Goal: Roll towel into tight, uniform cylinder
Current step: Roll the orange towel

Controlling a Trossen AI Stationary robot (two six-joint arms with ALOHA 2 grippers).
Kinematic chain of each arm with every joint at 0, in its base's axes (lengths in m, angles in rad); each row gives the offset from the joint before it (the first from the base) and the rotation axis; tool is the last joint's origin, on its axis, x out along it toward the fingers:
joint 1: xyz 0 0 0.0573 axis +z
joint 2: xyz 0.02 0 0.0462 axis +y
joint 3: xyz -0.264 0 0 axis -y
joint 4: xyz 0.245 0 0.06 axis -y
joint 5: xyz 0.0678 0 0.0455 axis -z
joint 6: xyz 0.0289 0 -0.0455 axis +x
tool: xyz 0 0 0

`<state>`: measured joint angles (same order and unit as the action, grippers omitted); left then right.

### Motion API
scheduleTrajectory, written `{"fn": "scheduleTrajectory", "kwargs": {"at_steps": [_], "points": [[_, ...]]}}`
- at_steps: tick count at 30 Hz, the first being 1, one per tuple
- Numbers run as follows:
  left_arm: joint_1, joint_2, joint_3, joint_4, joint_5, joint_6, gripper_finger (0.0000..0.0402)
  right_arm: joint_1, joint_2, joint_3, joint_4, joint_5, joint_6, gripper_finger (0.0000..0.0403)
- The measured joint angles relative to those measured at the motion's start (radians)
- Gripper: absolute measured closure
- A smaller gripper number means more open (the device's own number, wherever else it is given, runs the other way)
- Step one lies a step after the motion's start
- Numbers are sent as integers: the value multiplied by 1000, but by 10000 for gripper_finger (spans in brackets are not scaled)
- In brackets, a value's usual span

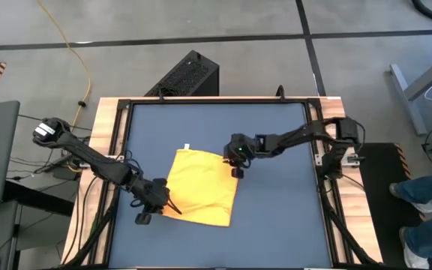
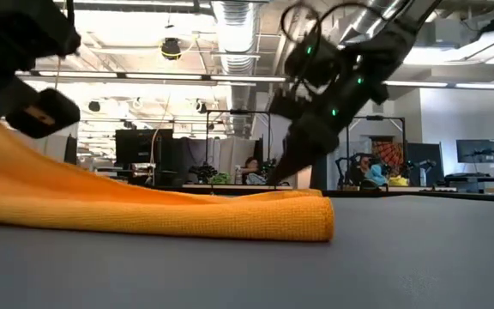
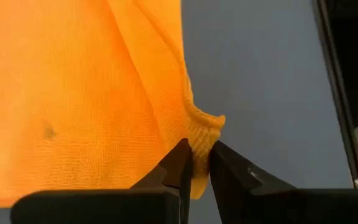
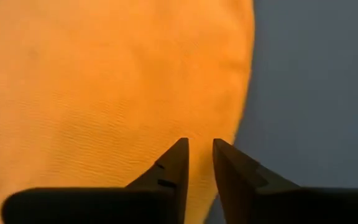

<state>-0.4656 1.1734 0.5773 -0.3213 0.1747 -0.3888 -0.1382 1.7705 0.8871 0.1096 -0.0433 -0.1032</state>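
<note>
Left gripper [image 3: 196,163] clamped on a bunched corner of the yellow towel [image 1: 201,185], at its near-left corner in the high view. Right gripper [image 4: 199,163] narrow, a slim gap between the 2 fingers, nothing held, tips over the towel's far-right edge. Towel flat and unrolled near the middle of the dark blue mat [image 1: 276,217], white tag [image 1: 187,148] at its far corner.
</note>
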Motion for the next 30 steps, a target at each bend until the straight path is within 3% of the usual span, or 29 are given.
{"fn": "scheduleTrajectory", "kwargs": {"at_steps": [8,16,23,30], "points": [[0,-145,40,-81,-117,10,382,-11,42,1,-120,42,70,389],[-3,-194,40,-118,-120,-40,388,41,-57,-5,-477,352,255,380],[-36,-173,39,-168,-183,-45,343,90,-179,-49,-767,403,450,383],[-70,-154,39,-215,-253,-68,284,186,-288,-233,-718,427,668,380]]}}
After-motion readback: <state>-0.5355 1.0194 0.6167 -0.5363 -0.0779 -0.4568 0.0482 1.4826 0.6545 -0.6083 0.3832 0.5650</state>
